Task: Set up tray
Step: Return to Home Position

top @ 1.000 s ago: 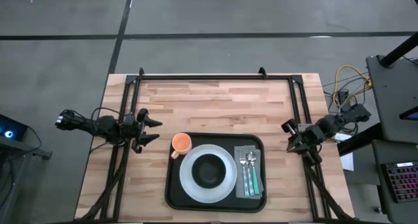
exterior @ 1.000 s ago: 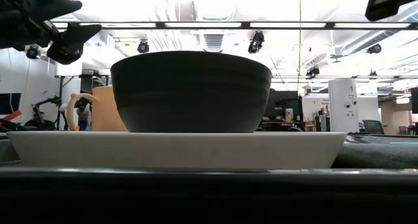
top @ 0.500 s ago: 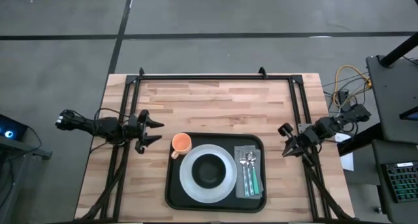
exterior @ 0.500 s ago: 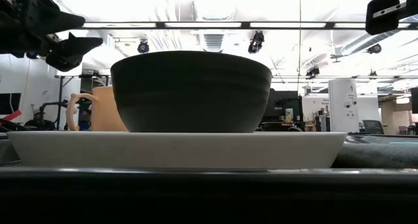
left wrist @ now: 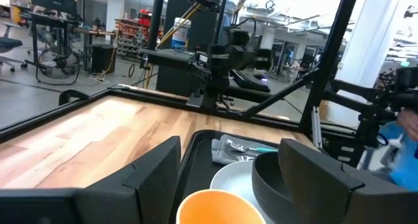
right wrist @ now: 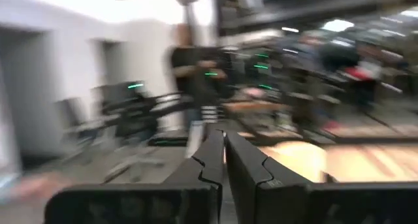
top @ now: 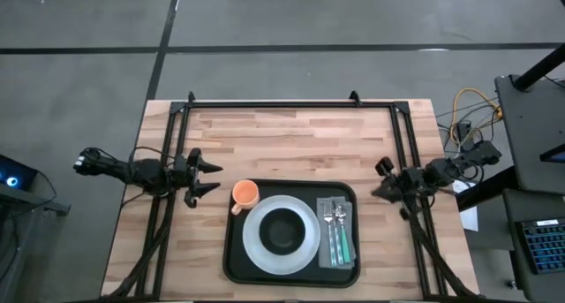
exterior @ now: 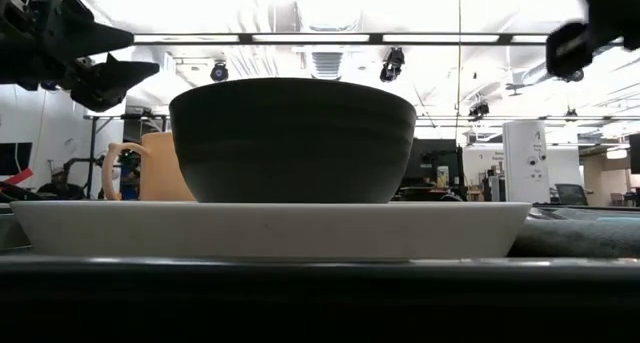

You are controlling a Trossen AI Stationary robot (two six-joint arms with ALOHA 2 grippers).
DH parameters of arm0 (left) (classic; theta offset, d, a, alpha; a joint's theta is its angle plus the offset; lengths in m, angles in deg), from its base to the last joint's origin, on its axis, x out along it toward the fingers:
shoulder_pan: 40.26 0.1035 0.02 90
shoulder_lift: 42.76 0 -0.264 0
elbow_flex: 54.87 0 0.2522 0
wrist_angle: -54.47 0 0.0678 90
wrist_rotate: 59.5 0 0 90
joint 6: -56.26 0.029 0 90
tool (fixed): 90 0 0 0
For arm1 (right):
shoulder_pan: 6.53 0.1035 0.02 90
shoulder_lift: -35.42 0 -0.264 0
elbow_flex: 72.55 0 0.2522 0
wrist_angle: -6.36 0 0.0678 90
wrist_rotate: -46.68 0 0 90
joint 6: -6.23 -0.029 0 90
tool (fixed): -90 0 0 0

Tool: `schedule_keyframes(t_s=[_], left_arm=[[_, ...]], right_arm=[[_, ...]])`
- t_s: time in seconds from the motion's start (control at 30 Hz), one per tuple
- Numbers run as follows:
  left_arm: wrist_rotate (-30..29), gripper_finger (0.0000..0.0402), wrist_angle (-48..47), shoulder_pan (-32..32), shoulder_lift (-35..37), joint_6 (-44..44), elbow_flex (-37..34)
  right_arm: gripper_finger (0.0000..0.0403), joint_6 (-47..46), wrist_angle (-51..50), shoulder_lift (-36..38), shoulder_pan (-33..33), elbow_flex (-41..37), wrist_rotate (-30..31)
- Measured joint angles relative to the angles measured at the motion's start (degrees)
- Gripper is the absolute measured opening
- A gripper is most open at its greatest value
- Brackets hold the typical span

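The black tray (top: pixel 231 254) lies at the table's near middle. On it sit a white plate (top: pixel 252 239) with a black bowl (top: pixel 282 231) in it, an orange cup (top: pixel 244 193) at the tray's far left corner, and a grey napkin (top: pixel 346 216) bearing cutlery (top: pixel 336 237). My left gripper (top: pixel 214 178) hovers open just left of the cup, pointing level at it; the cup (left wrist: pixel 215 208) shows between its fingers, apart from them. My right gripper (top: pixel 376 192) hangs shut off the tray's right side, above the table.
Black frame rails (top: pixel 291 104) run along the table's far edge and down both sides. Bare wood (top: pixel 291 144) lies between the tray and the far rail. Cables and a dark stand (top: pixel 530 117) sit beyond the right edge.
My right gripper has turned at the wrist, and its shut fingers have swung toward the tray. My left gripper has tipped down a little to level and stays open. Nothing on the tray has moved.
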Motion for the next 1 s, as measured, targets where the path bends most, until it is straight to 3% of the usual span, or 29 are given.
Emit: schedule_keyframes(t_s=[0.2, 0.33, 1.0], left_arm=[[-0.02, 0.0238, -0.01, 0.0, -1.56, -0.01, 0.0], [-0.03, 0.0238, 0.02, 0.0, -2.74, -0.01, 0.0], [-0.09, 0.0238, 0.01, -0.02, -9.24, -0.01, 0.0]], right_arm=[[0.0008, -3.05, -1.3, -0.97, -0.03, 0.0, 26.95], [0.0008, -1.09, -1.25, -1.09, -0.03, 0.04, 37.08], [0.0009, -1.1, -1.19, -1.16, 0.04, 0.04, 38.94]])
